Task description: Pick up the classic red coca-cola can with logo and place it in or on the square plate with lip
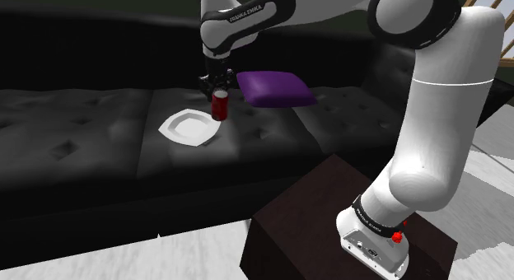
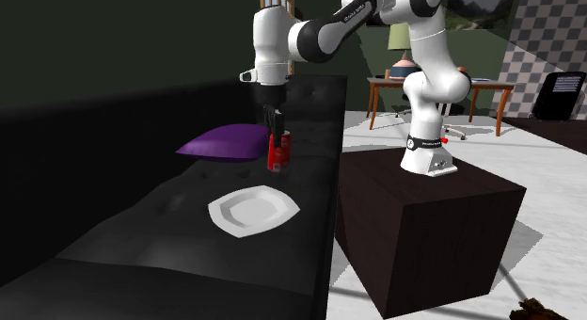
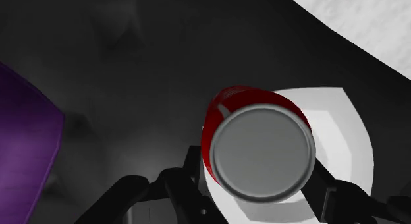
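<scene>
Gripping the red can (image 1: 219, 110) upright by its sides, the hand (image 1: 218, 96) holds it over the white plate's (image 1: 188, 128) rim, presumably for a level set-down.

The arm (image 1: 247, 15) is showing "FRANKA EMIKA" in white letters on a dark section near its wrist, in the shoulder view. The dark band (image 1: 375, 221) at its foot is carrying white lettering too small to read. The can (image 1: 219, 105) is showing no legible logo.
</scene>
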Robot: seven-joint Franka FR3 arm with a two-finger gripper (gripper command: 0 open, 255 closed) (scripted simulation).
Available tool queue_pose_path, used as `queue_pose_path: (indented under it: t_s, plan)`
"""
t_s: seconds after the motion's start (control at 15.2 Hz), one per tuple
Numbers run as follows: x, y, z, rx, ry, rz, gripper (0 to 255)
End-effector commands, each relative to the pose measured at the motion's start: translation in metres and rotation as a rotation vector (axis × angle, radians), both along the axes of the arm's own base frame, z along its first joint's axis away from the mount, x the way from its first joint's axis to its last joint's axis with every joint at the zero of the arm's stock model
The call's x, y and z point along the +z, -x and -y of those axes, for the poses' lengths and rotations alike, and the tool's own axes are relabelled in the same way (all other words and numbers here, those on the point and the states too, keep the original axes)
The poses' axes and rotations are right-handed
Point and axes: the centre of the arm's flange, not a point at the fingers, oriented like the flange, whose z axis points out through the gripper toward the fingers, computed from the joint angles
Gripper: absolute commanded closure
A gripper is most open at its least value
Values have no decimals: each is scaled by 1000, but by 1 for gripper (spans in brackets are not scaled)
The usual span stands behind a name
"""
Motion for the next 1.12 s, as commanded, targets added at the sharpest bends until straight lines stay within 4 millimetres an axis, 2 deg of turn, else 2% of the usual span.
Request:
queue_pose_path:
  t_s: [0.0,0.46,0.53,1.06]
  plan:
    - [5,-18,-21,-1,0,0,255]
    - [18,-86,-81,-1,0,0,255]
    - [18,-87,-82,-1,0,0,255]
    - [-24,-87,-82,-1,0,0,255]
